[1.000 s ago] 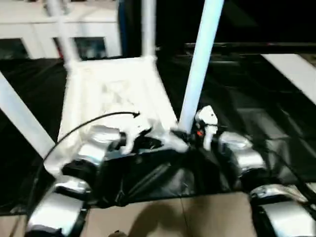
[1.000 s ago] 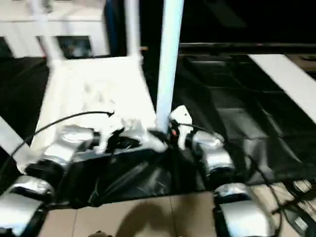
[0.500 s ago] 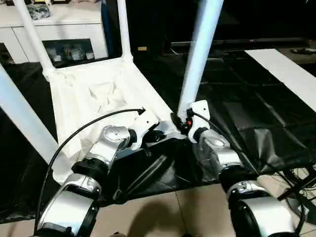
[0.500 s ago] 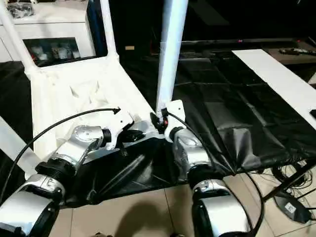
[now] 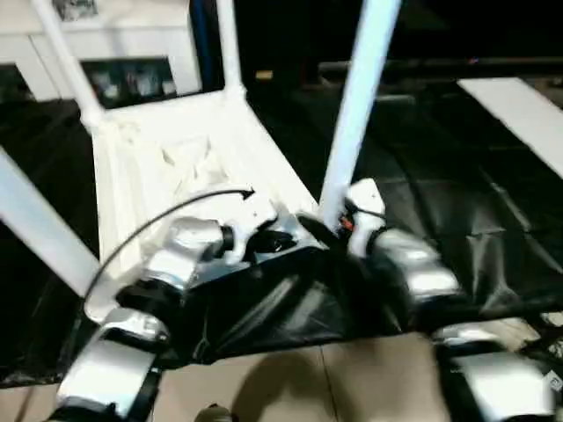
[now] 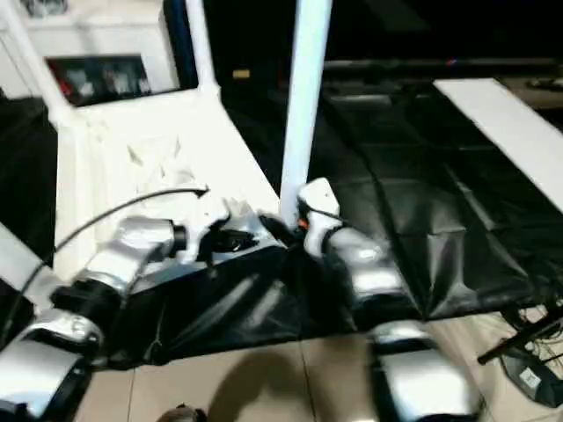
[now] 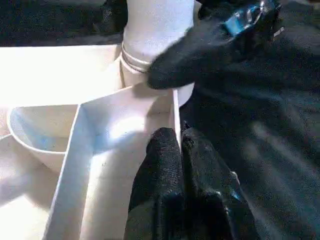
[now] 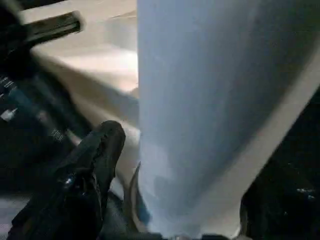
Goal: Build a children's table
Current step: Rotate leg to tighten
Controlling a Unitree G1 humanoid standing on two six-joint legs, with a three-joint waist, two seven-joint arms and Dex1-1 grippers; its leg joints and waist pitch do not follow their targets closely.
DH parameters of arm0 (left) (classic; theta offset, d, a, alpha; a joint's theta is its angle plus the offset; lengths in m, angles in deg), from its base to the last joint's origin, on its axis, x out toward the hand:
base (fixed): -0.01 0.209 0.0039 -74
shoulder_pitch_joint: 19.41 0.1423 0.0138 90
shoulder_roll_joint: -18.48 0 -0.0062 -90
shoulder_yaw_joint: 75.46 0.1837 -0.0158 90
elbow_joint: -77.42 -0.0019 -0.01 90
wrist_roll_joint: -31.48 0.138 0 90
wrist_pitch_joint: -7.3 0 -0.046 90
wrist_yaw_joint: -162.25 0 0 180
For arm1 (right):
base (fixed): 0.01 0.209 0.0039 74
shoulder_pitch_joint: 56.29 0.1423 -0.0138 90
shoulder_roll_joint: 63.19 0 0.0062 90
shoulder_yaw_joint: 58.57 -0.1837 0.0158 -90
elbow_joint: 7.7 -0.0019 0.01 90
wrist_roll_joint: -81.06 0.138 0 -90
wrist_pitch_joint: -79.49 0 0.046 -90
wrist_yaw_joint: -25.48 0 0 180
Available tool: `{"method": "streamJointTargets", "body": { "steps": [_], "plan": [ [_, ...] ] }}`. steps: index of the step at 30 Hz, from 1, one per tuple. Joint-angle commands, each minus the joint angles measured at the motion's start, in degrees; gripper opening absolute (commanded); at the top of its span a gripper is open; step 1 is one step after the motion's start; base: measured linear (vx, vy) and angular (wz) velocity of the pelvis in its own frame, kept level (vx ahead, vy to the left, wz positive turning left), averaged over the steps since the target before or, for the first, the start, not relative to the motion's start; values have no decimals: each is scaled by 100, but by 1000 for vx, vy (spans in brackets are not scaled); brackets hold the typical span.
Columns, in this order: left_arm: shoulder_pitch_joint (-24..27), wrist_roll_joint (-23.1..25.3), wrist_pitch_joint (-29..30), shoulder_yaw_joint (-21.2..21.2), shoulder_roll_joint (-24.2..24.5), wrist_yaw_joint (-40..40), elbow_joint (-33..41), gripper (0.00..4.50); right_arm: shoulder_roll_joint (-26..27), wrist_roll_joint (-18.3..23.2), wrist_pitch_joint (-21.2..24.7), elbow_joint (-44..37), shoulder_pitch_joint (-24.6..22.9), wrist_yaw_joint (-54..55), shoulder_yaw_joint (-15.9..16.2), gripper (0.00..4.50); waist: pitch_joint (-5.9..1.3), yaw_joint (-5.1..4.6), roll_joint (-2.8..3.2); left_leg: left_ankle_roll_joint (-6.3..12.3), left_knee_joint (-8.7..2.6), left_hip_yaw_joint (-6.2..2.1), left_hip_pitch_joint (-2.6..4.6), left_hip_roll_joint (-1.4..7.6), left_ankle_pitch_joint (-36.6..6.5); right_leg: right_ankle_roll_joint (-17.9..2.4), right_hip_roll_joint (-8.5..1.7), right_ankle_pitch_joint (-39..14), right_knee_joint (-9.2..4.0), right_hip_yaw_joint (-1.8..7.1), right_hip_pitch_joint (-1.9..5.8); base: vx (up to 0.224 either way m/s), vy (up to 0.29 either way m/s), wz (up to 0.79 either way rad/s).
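The children's table lies upside down on a black sheet, its ribbed white top [image 5: 167,167] facing up. Its white legs stand in the corner sockets, one at the near right corner [image 5: 352,132], two at the back [image 5: 230,44] and one leaning at the left [image 5: 40,220]. My left gripper [image 7: 178,137] is shut on the thin rim wall of the top, right beside the near right socket. My right gripper [image 5: 332,227] is open around that leg's base, one finger [image 8: 95,165] standing a little off the tube.
A white glass-door cabinet [image 5: 132,53] stands behind the table. The black sheet [image 5: 457,176] covers the work table to the right, with a white board [image 5: 519,105] at its far right. Tiles [image 5: 290,387] and cables [image 6: 528,352] lie near my body.
The right gripper's fingers have spread away from the leg's base. The left gripper has stayed pinched on the rim. The whole picture has shifted with my head.
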Motion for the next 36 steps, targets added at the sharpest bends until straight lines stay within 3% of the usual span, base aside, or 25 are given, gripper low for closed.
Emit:
{"method": "streamJointTargets", "body": {
  "steps": [1,6,11,16,20,26,32,33,35,36],
  "plan": [
    [61,-1,-145,178,21,394,19,0,-51,-25,14,-78,-45,-717,249,358,-391,3,-34,625,-230,118,83,2,-818,-1611,-230,932,-392,211,359,0,0,0],
    [102,-147,-173,235,173,1005,112,0,-254,65,36,-152,22,-1466,387,358,-374,56,-36,511,-258,153,137,63,-1085,-1644,-253,369,-415,246,304,0,0,0],
    [69,-182,-224,318,324,1424,88,0,-371,78,67,-129,97,-2199,558,331,-384,57,-93,576,-238,183,122,54,-893,-1639,-234,579,-376,279,302,0,0,0],
    [-19,-179,-274,338,396,1699,-18,0,-430,5,87,-120,88,-2632,687,282,-393,78,-94,672,-204,192,125,54,-755,-1686,-242,802,-342,285,290,0,0,0],
    [-54,-187,-278,342,423,1788,-68,0,-407,39,121,-123,90,-2730,692,263,-384,86,-82,619,-214,191,125,57,-875,-1668,-257,592,-354,289,291,0,0,0],
    [-61,-178,-305,350,431,1812,-120,0,-361,77,210,-168,28,-2794,691,261,-398,84,-87,607,-203,189,123,52,-776,-1679,-249,720,-338,290,299,0,0,0],
    [-86,-85,-132,312,321,1339,-197,0,-74,205,261,-220,-155,-2084,429,261,-388,89,-89,597,-208,194,120,55,-788,-1684,-258,730,-343,294,293,0,0,0],
    [-144,-30,-22,236,148,809,-313,0,113,147,245,-75,-151,-1313,292,260,-338,58,-75,411,-270,185,139,61,-1119,-1598,-262,147,-400,287,269,0,0,0],
    [-157,2,61,194,-42,394,-357,0,297,98,261,53,-140,-590,180,259,-309,31,-69,133,-334,170,201,70,-1661,-1434,-299,-839,-504,302,265,0,0,0],
    [-147,45,108,203,-156,168,-352,0,421,59,338,129,-124,-68,112,259,-288,-4,-63,7,-363,166,196,70,-1812,-1342,-310,-1168,-540,329,260,0,0,0]
  ]
}}
